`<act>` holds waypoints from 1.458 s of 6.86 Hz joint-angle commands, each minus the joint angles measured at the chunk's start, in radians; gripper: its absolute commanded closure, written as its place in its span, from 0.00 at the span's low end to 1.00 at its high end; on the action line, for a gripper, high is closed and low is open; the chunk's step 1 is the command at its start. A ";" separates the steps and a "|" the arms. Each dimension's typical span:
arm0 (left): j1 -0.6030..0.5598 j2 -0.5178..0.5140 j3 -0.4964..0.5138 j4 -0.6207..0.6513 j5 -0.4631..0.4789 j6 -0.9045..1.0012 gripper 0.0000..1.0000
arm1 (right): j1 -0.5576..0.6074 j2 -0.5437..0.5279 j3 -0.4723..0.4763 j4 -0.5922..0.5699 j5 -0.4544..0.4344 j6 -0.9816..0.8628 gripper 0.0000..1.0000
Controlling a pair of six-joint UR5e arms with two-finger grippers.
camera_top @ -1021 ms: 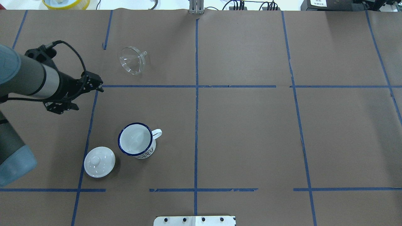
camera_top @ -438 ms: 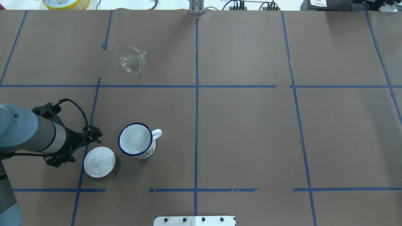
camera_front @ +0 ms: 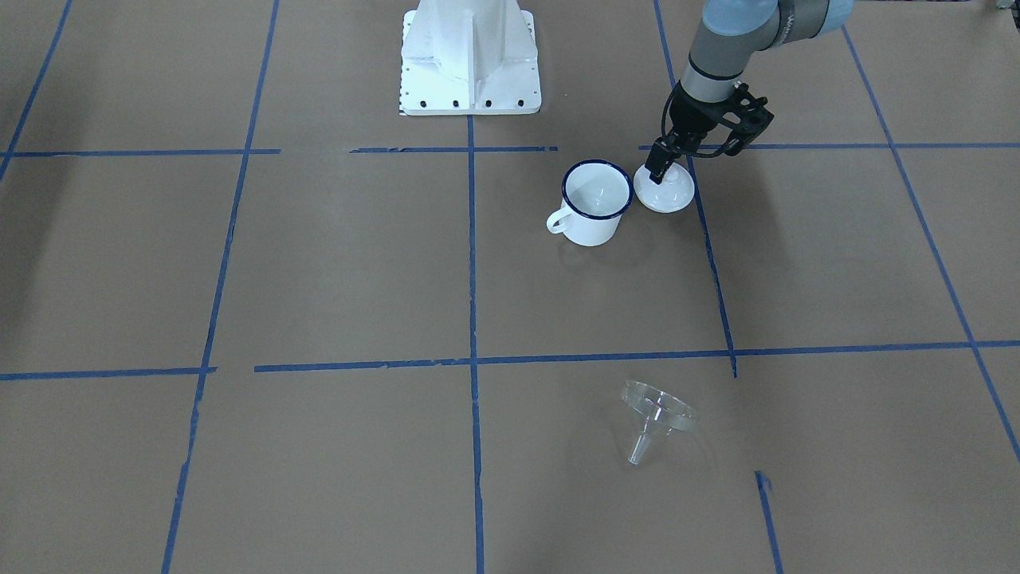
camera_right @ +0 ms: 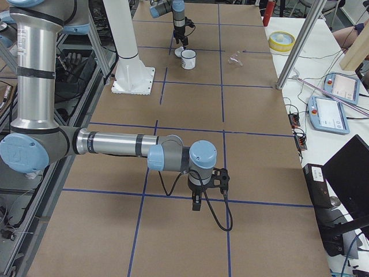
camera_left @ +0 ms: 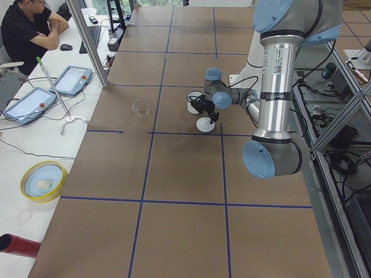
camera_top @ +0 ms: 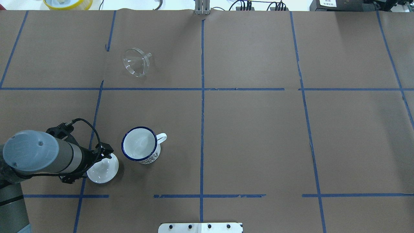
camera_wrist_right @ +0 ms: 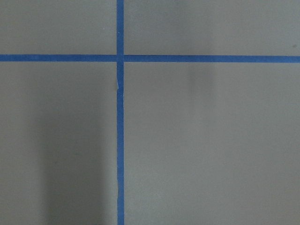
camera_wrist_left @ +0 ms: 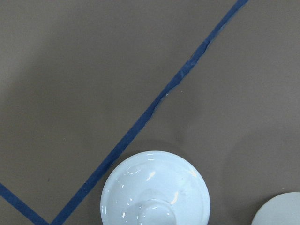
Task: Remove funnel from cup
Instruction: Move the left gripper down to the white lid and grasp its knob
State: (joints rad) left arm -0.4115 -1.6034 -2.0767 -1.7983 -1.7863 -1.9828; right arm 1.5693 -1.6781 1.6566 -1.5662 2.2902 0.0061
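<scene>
The clear funnel (camera_top: 136, 62) lies on its side on the brown table, far from the cup and apart from it; it also shows in the front view (camera_front: 657, 414). The white cup (camera_top: 139, 144) with the dark blue rim stands upright and empty (camera_front: 596, 199). My left gripper (camera_top: 106, 152) hangs just over a white knobbed lid (camera_top: 108, 171) beside the cup, and its fingers are wide open and empty (camera_front: 658, 169). The left wrist view looks down on the lid (camera_wrist_left: 154, 187). My right gripper (camera_right: 197, 203) shows only in the exterior right view, far from the cup; it is wide open.
Blue tape lines (camera_top: 202, 89) divide the brown paper table cover. The robot's white base plate (camera_front: 470, 64) stands behind the cup. A yellow bowl (camera_top: 68, 3) and cables lie past the far edge. An operator (camera_left: 29, 29) sits at the side desk.
My left arm has swung from near the funnel back toward me and now hangs over the white lid. The funnel, cup and lid have not moved.
</scene>
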 commanded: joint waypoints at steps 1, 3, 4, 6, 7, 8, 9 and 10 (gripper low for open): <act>0.008 -0.001 0.018 -0.023 0.013 -0.023 0.23 | 0.000 0.000 0.000 0.000 0.000 0.000 0.00; 0.010 -0.001 0.020 -0.024 0.013 -0.028 0.41 | 0.000 0.000 -0.001 0.000 0.000 0.000 0.00; 0.010 0.000 0.020 -0.024 0.013 -0.028 0.54 | 0.000 0.000 0.000 0.000 0.000 0.000 0.00; 0.007 0.000 0.009 -0.023 0.015 -0.062 1.00 | 0.000 0.000 -0.001 0.000 0.000 0.000 0.00; 0.000 0.008 -0.008 -0.018 0.013 -0.062 1.00 | 0.000 0.000 0.000 0.000 0.000 0.000 0.00; -0.006 0.029 -0.075 0.014 0.010 -0.062 1.00 | 0.000 0.000 -0.001 0.000 0.000 0.000 0.00; -0.015 0.039 -0.168 0.118 0.010 -0.062 1.00 | 0.000 0.000 0.000 0.000 0.000 0.000 0.00; -0.029 0.031 -0.224 0.198 0.008 -0.062 1.00 | 0.000 0.000 -0.001 0.000 0.000 0.000 0.00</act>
State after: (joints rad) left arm -0.4260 -1.5716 -2.2227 -1.6961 -1.7763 -2.0446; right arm 1.5693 -1.6782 1.6560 -1.5662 2.2902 0.0061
